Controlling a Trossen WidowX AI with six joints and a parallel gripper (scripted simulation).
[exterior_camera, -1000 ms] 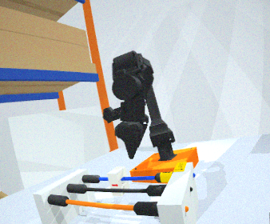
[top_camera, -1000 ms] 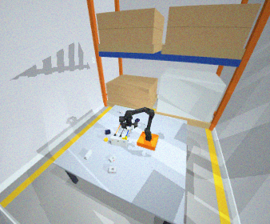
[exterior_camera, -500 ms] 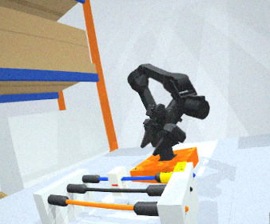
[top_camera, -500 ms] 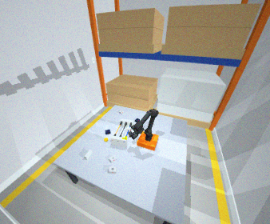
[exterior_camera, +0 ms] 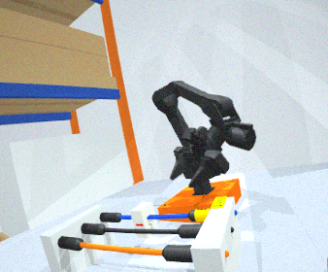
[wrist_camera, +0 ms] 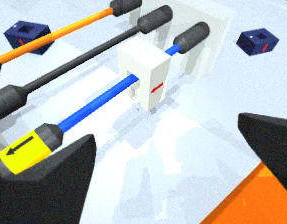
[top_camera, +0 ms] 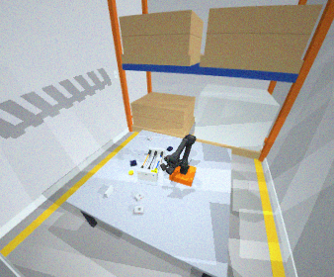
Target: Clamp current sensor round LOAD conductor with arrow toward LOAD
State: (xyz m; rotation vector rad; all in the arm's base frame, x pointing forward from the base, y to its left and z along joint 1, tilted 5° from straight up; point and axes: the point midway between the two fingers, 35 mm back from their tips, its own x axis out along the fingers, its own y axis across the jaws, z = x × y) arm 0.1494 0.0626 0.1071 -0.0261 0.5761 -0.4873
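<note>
The white current sensor [exterior_camera: 143, 214] [wrist_camera: 159, 75] sits around the blue conductor [exterior_camera: 170, 217] [wrist_camera: 99, 102], between its two end sleeves. Its halves look together, with no gap showing; the latch cannot be made out. Its red arrow points along the conductor toward the yellow marker [exterior_camera: 201, 215] [wrist_camera: 29, 156], which bears a black arrow; no lettering is readable on it. My gripper [top_camera: 165, 170] [exterior_camera: 181, 181] [wrist_camera: 166, 130] is open and empty. It is above the table, to the base side of the blue conductor, clear of the sensor.
Black and orange conductors [exterior_camera: 139, 230] [exterior_camera: 124, 249] run beside the blue one between white end walls [exterior_camera: 216, 238] [wrist_camera: 214, 25]. Dark blue blocks [wrist_camera: 28, 37] [wrist_camera: 258, 42] lie on both sides of the rack. My orange base [top_camera: 183, 176] stands close by. Small white parts [top_camera: 138, 197] [top_camera: 138, 210] lie toward the front.
</note>
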